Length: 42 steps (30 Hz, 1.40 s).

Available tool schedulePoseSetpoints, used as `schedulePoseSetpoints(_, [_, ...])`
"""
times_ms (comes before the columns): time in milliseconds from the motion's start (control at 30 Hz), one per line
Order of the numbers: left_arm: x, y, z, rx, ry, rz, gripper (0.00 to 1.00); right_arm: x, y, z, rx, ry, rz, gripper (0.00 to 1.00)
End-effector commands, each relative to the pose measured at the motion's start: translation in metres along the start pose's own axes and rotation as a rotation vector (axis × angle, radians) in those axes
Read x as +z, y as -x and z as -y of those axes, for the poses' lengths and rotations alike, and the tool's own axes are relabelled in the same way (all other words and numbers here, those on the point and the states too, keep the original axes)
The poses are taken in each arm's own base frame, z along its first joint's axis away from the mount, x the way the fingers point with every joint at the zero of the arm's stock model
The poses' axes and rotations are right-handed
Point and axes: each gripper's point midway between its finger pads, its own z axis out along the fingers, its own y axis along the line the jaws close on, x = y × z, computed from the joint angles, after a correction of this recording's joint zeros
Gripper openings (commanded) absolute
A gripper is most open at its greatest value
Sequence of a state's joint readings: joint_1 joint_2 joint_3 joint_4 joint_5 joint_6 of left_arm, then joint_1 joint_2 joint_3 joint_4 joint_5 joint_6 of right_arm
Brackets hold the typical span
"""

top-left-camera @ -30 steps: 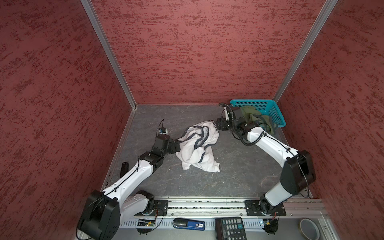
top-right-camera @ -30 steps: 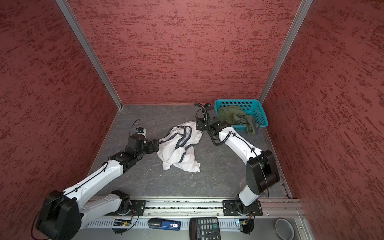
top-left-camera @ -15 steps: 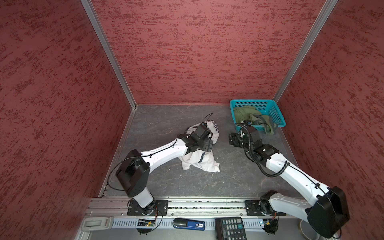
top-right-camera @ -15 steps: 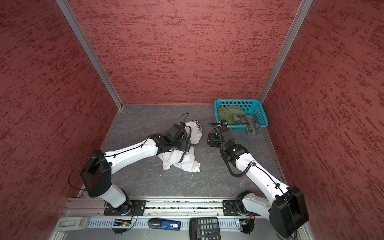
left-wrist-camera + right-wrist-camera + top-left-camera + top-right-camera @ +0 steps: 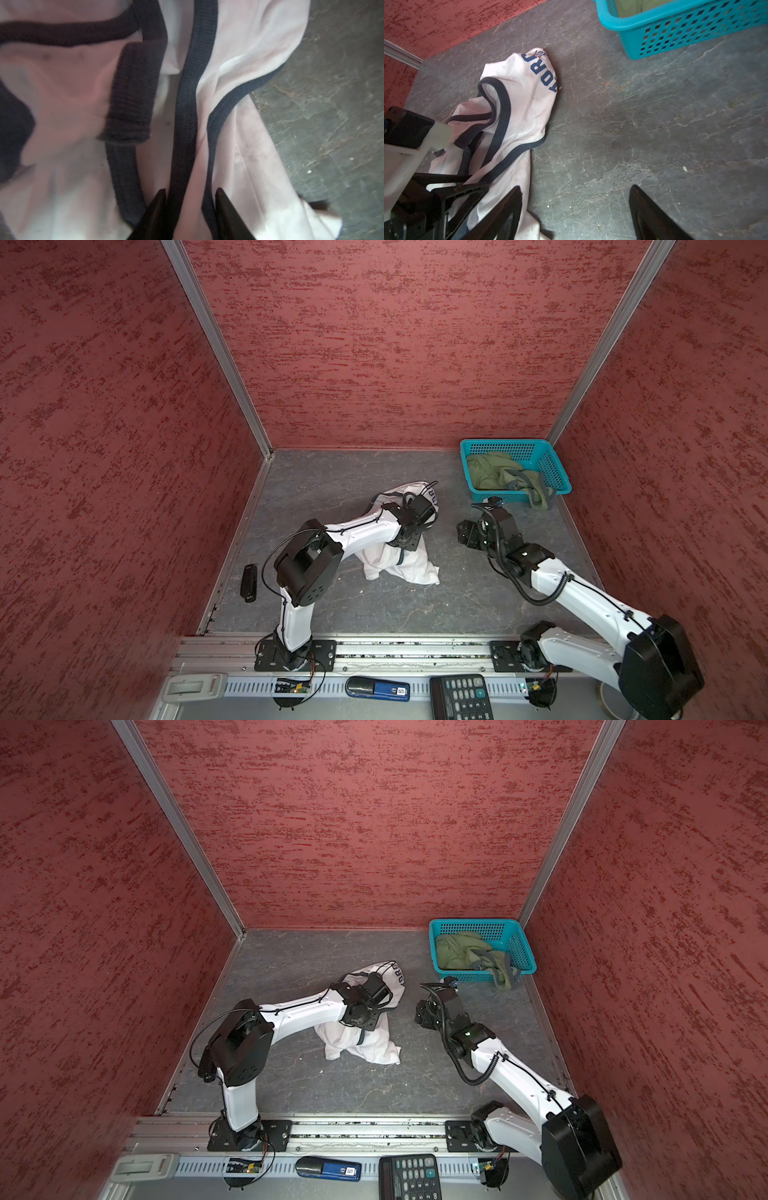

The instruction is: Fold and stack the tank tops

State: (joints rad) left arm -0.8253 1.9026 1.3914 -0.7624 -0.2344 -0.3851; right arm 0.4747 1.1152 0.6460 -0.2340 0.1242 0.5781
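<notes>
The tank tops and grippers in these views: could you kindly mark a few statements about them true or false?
1. The olive green tank top lies in the teal basket, partly draped over its rim. True.
2. The white tank top is neatly folded. False: it lies crumpled on the grey tabletop.
3. The right gripper holds the white tank top. False: it is open over bare tabletop, holding nothing.
4. The left gripper straddles navy trim on the white tank top. True.
</notes>
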Motion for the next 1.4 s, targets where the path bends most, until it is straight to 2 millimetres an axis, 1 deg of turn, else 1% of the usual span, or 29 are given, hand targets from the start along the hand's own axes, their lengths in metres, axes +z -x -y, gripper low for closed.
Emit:
schedulePoseSetpoints(0, [-0.027, 0.017, -0.008, -0.040, -0.008, 0.092, 0.30, 0.006, -0.006, -0.009, 0.037, 0.052, -0.021, 0.80])
schedulePoseSetpoints(133, [-0.049, 0.030, -0.016, -0.083, -0.029, 0.170, 0.15, 0.015, -0.020, -0.011, 0.042, 0.072, -0.074, 0.79])
schedulePoseSetpoints(167, [-0.057, 0.035, -0.019, -0.096, -0.036, 0.198, 0.12, 0.017, -0.023, -0.014, 0.043, 0.083, -0.088, 0.79])
schedulePoseSetpoints(267, [-0.085, 0.049, -0.028, -0.143, -0.083, 0.282, 0.08, 0.023, -0.036, -0.022, 0.037, 0.115, -0.136, 0.77])
schedulePoseSetpoints(367, [-0.118, 0.061, -0.045, -0.213, -0.152, 0.377, 0.08, 0.027, -0.052, -0.037, 0.012, 0.153, -0.189, 0.77])
schedulePoseSetpoints(433, [-0.141, 0.069, -0.064, -0.285, -0.198, 0.448, 0.08, 0.028, -0.064, -0.048, -0.014, 0.178, -0.222, 0.76])
schedulePoseSetpoints(500, [-0.163, 0.073, -0.091, -0.376, -0.235, 0.515, 0.08, 0.027, -0.078, -0.059, -0.044, 0.203, -0.257, 0.76])
schedulePoseSetpoints(600, [-0.184, 0.070, -0.135, -0.505, -0.259, 0.595, 0.09, 0.027, -0.100, -0.070, -0.080, 0.228, -0.312, 0.76])
schedulePoseSetpoints(667, [-0.190, 0.066, -0.160, -0.571, -0.265, 0.617, 0.09, 0.028, -0.114, -0.075, -0.103, 0.238, -0.351, 0.76])
schedulePoseSetpoints(767, [-0.189, 0.059, -0.186, -0.648, -0.263, 0.605, 0.09, 0.029, -0.133, -0.085, -0.136, 0.257, -0.401, 0.74])
schedulePoseSetpoints(867, [-0.185, 0.055, -0.200, -0.687, -0.264, 0.588, 0.09, 0.028, -0.147, -0.096, -0.175, 0.281, -0.438, 0.70])
schedulePoseSetpoints(900, [-0.184, 0.053, -0.203, -0.696, -0.260, 0.583, 0.09, 0.030, -0.152, -0.095, -0.188, 0.268, -0.455, 0.68])
schedulePoseSetpoints(933, [-0.184, 0.053, -0.207, -0.704, -0.255, 0.583, 0.09, 0.033, -0.156, -0.094, -0.202, 0.249, -0.467, 0.64])
schedulePoseSetpoints(967, [-0.184, 0.052, -0.211, -0.715, -0.249, 0.583, 0.09, 0.035, -0.158, -0.092, -0.217, 0.228, -0.471, 0.57])
schedulePoseSetpoints(1000, [-0.184, 0.051, -0.215, -0.726, -0.244, 0.583, 0.09, 0.037, -0.157, -0.089, -0.227, 0.204, -0.470, 0.52])
schedulePoseSetpoints(1067, [-0.185, 0.049, -0.224, -0.755, -0.234, 0.583, 0.09, 0.040, -0.150, -0.080, -0.250, 0.139, -0.445, 0.34])
schedulePoseSetpoints(1133, [-0.188, 0.048, -0.235, -0.786, -0.229, 0.592, 0.09, 0.037, -0.134, -0.074, -0.280, 0.081, -0.389, 0.17])
schedulePoseSetpoints(1167, [-0.190, 0.047, -0.241, -0.802, -0.227, 0.596, 0.09, 0.034, -0.121, -0.071, -0.294, 0.044, -0.349, 0.08])
schedulePoseSetpoints(1200, [-0.194, 0.046, -0.246, -0.815, -0.228, 0.604, 0.09, 0.031, -0.109, -0.066, -0.305, 0.005, -0.311, 0.02])
schedulePoseSetpoints(1233, [-0.200, 0.047, -0.252, -0.829, -0.227, 0.620, 0.09, 0.024, -0.090, -0.062, -0.306, -0.025, -0.269, 0.00])
schedulePoseSetpoints(1300, [-0.215, 0.047, -0.264, -0.851, -0.229, 0.659, 0.09, 0.012, -0.058, -0.053, -0.292, -0.063, -0.199, 0.00])
schedulePoseSetpoints(1367, [-0.234, 0.044, -0.275, -0.876, -0.219, 0.713, 0.09, -0.004, -0.026, -0.046, -0.263, -0.063, -0.122, 0.00])
